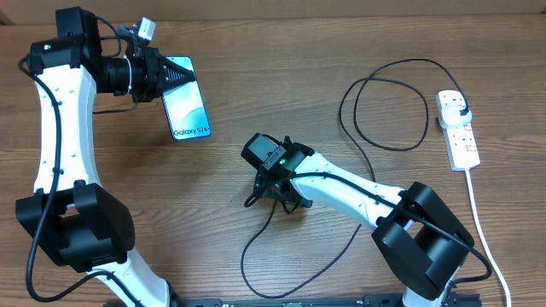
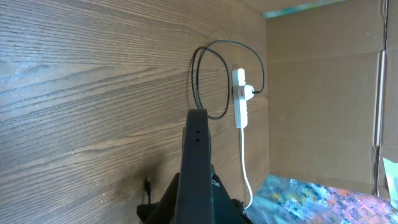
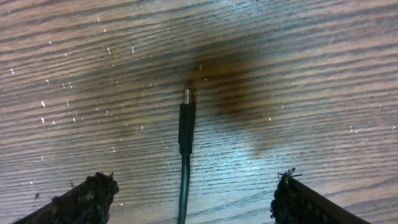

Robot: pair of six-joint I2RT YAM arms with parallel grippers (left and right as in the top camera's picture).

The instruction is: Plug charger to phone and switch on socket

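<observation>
The left jaws were clamped on the top end of the phone (image 1: 188, 102), its cyan screen lit and showing to the overhead camera. From the left wrist, the phone (image 2: 198, 155) ran edge-on straight out from between those jaws as a dark narrow bar. It was held clear of the counter (image 1: 256, 51). Well beyond its far end lay the socket (image 2: 240, 102), with a loop of the charger (image 2: 194, 78) just beside it.

The right jaws stood wide apart, pointed down at the counter and holding nothing. The charger (image 3: 186, 134) lay flat on the wood midway between the two fingers (image 3: 87, 199). Its tip (image 3: 186, 98) sat a little ahead of them, touching neither, with the metal end aimed away from the jaws. The cable ran back through the gap.

The charger's plug (image 1: 461, 109) sat in the end outlet of the socket (image 1: 461, 141), well apart from both jaws. The white cord (image 1: 476, 213) led off from the socket's other end past the right arm's base.
</observation>
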